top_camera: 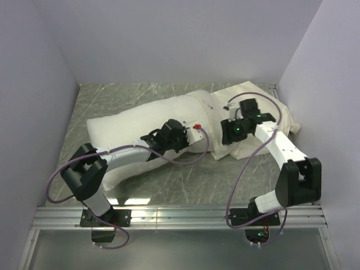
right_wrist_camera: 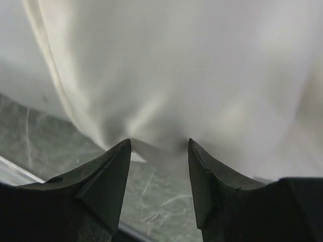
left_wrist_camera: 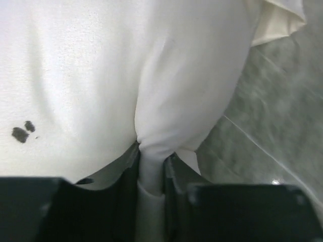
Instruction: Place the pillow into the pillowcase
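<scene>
Left end effector (left_wrist_camera: 151, 161): pinching a pillow (left_wrist_camera: 75, 75) fold.
Right end effector (right_wrist_camera: 159, 146): spread, tips at pillowcase (right_wrist_camera: 176, 65) edge.
Counter (top_camera: 185, 191): carries both.

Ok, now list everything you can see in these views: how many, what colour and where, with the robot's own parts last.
pillow: one, bright white, lying across the middle of the table, right end meeting the pillowcase.
pillowcase: one, cream, back right of the table.
table: one, grey-green marbled, under everything.
walls: three, pale lilac-white, at left, back and right.
rail: one, silver metal, along the near edge.
cables: one per arm, greyish purple, looping beside each.
left arm: one, white and black, near left; its jaws pinch a fold of the pillow.
right arm: one, white and black, near right; its jaws stand apart against pale fabric, hold unclear.
</scene>
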Robot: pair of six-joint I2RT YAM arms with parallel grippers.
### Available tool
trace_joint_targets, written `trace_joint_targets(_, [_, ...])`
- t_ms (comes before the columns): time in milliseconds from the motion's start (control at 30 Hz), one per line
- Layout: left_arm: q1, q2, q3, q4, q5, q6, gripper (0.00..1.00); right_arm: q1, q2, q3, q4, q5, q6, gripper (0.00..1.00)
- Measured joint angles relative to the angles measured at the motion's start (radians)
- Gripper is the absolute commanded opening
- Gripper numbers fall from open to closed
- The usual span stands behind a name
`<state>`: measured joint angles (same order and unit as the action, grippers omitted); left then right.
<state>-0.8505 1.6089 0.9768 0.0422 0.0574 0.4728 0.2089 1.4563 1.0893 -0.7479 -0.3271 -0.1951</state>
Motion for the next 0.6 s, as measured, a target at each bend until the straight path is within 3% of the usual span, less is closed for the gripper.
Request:
trace_joint_targets(67, [0.035, 0.037, 0.061, 0.004, 0.023, -0.05, 0.16, -0.081, -0.048, 0.011, 0.039, -0.024, 0.01, 0.58])
trace_joint_targets(167, [0.08, 0.088, 0.135, -0.007, 0.068, -0.113, 0.13, -0.138, -0.187, -0.015, 0.063, -0.071, 0.022, 0.57])
trace_joint_targets(333, [0.113, 0.127, 0.181, -0.018, 0.118, -0.183, 0.15, -0.046, -0.359, -0.148, 0.132, -0.105, 0.066, 0.57])
trace_joint_targets(467, [0.117, 0.127, 0.193, -0.044, 0.138, -0.207, 0.15, 0.095, -0.28, -0.217, 0.172, -0.02, 0.112, 0.61])
trace_joint_targets(600, [0.126, 0.127, 0.198, -0.054, 0.156, -0.225, 0.15, 0.122, -0.1, -0.214, 0.218, 0.113, 0.166, 0.59])
